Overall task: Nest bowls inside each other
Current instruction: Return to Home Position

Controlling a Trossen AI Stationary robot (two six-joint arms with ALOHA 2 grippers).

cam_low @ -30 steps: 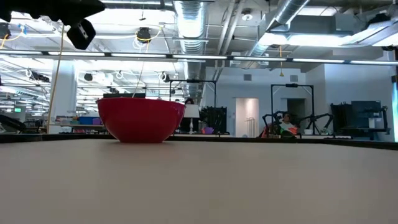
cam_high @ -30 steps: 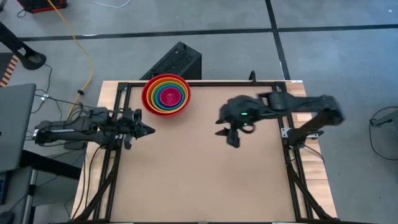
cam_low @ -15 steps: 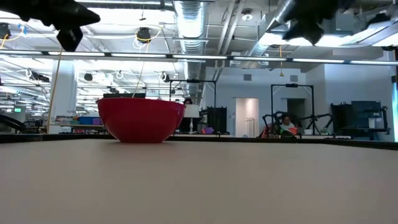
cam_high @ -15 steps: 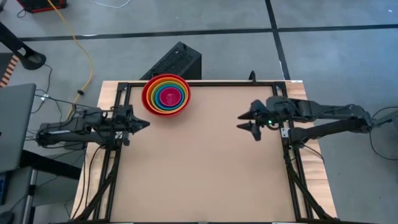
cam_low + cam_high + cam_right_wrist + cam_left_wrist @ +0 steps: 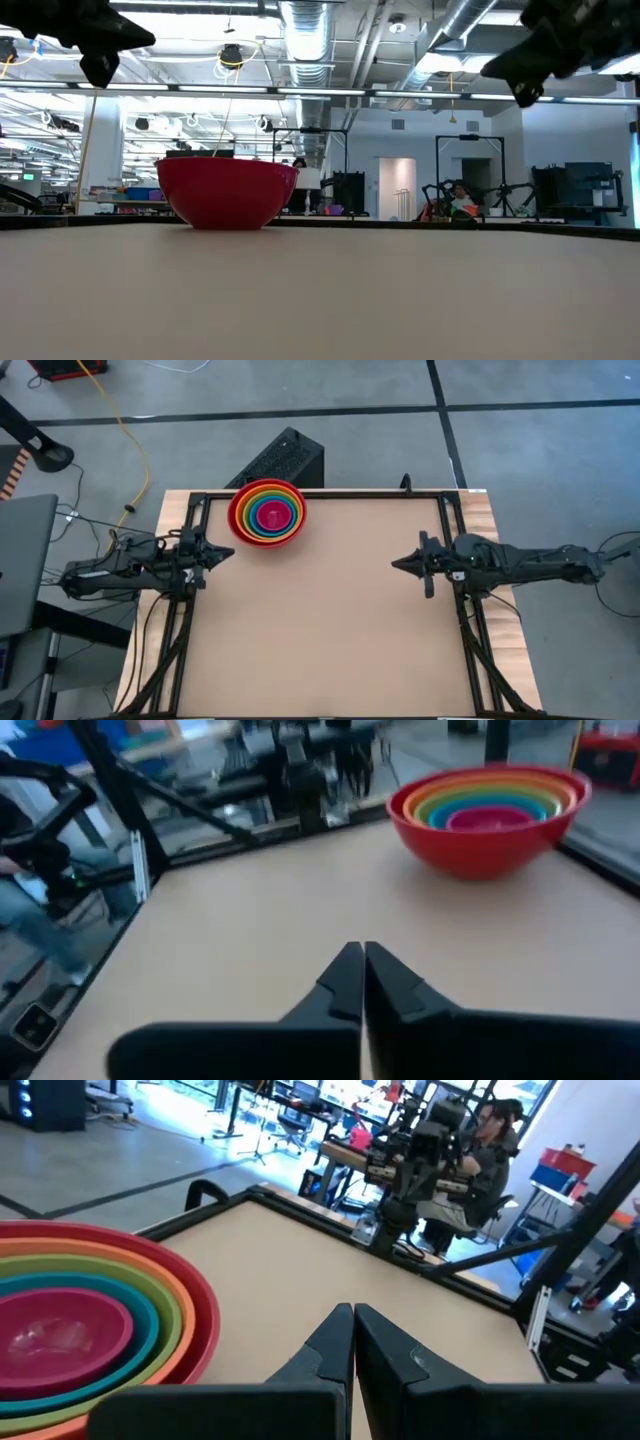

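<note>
The bowls [image 5: 266, 513] stand nested as one stack near the table's far edge, left of centre: red outermost, then orange, lime green and blue, with magenta pink in the middle. The red bowl's base [image 5: 227, 222] rests on the tabletop. The stack also shows in the wrist views, bowls [image 5: 90, 1320] and bowls [image 5: 487, 815]. My left gripper [image 5: 232, 552] hovers shut at the table's left edge, just near-left of the stack, touching nothing. My right gripper [image 5: 393, 564] hovers shut near the right edge, pointing toward the stack, well apart from it.
Black frame rails [image 5: 452, 530] run along the table's left, right and far edges. A black box [image 5: 285, 460] sits on the floor beyond the far edge. A person [image 5: 490, 1140] sits beyond the right edge. Bare brown tabletop [image 5: 320, 630] spans the middle and near half.
My right gripper has drawn back toward the table's right edge and come down, and its fingers, spread before, have shut on nothing. My left gripper has pulled back a little toward the left edge. The bowls have stayed where they were.
</note>
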